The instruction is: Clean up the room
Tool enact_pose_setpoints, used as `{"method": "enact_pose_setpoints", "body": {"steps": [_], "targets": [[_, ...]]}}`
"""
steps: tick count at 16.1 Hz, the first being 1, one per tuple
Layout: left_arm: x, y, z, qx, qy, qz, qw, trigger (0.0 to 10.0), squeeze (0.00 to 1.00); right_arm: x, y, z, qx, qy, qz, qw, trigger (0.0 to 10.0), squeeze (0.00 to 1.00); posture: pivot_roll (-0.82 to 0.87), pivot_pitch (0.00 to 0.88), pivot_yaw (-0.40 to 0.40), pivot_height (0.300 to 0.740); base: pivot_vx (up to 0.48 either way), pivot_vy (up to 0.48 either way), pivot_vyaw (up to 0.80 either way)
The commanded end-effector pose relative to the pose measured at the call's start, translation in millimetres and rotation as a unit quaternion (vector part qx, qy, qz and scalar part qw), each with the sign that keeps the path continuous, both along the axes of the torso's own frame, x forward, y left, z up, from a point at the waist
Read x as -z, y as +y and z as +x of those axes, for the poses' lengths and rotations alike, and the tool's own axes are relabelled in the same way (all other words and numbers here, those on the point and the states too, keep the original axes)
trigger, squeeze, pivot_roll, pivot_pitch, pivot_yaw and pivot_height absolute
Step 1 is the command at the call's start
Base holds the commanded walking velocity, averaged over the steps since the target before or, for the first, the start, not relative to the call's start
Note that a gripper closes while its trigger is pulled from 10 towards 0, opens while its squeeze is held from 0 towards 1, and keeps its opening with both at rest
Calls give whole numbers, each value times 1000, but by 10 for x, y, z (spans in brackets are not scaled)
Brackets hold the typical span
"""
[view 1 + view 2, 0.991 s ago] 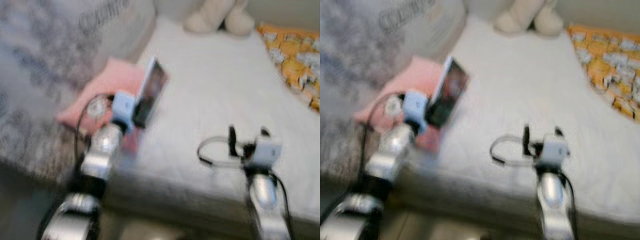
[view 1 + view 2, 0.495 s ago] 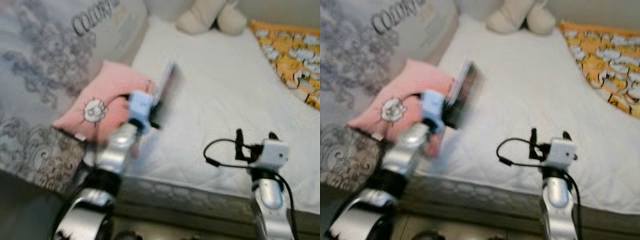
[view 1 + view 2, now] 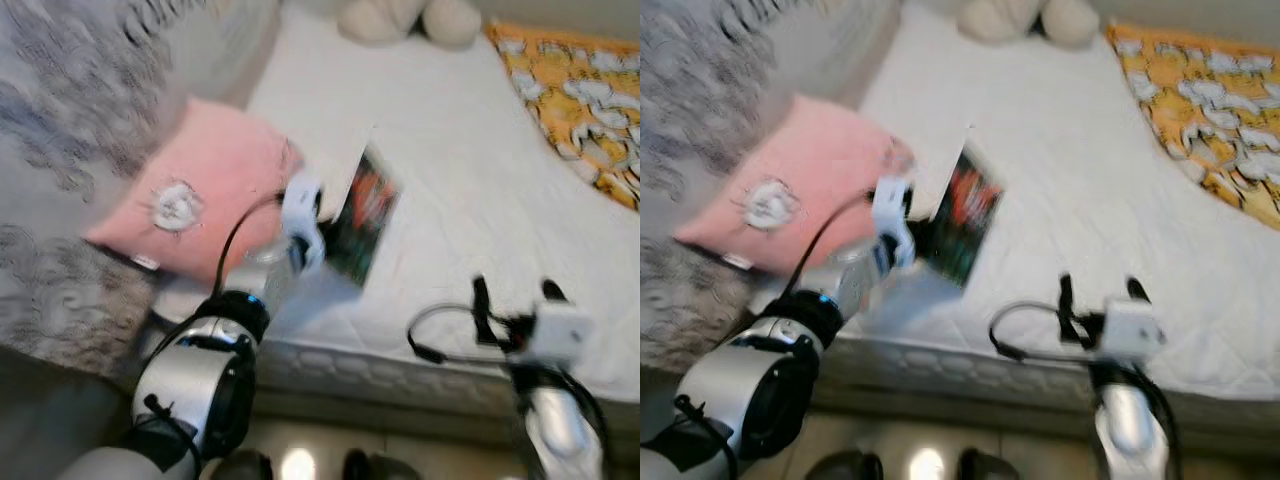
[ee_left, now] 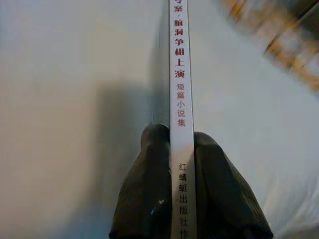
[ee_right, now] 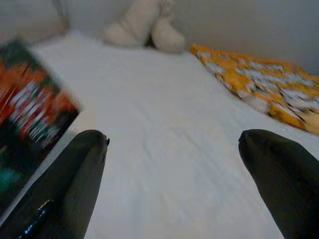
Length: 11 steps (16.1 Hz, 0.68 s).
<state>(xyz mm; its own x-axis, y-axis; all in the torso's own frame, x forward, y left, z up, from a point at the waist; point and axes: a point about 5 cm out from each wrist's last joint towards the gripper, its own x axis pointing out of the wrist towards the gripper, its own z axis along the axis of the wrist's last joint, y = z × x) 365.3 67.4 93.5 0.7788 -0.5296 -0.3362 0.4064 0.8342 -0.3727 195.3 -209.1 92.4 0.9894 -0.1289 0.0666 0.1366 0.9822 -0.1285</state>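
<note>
Left gripper is pinching a book by its white spine, one black finger on each cover, holding it up over the white mattress right beside the pink pillow. Right gripper hangs over the mattress edge well away from the pillow, fingers spread wide with nothing between them. Farther from the pillow, a cream plush toy sits at the far end of the bed, and an orange patterned blanket lies along the opposite side.
</note>
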Motion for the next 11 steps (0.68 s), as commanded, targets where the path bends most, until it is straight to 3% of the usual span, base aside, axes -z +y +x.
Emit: {"method": "enact_pose_setpoints", "body": {"steps": [1, 4, 11], "targets": [[74, 18, -30, -13, 21, 0, 1000, 10000, 0, -90, -45, -107, -2, 2, -7, 1000, 10000, 71, -151, 259, -82, 740, 0, 0, 0], [189, 231, -46, -60, 37, 30, 997, 10000, 0, -130, -77, -343, 3, 27, -15, 1000, 10000, 67, -208, 276, -93, 740, 0, 0, 0], [-251, 516, 231, -129, -64, 77, 987, 10000, 0, -178, -22, -406, 8, 44, -10, 999, 10000, 67, -198, 256, -64, 740, 0, 0, 0]]}}
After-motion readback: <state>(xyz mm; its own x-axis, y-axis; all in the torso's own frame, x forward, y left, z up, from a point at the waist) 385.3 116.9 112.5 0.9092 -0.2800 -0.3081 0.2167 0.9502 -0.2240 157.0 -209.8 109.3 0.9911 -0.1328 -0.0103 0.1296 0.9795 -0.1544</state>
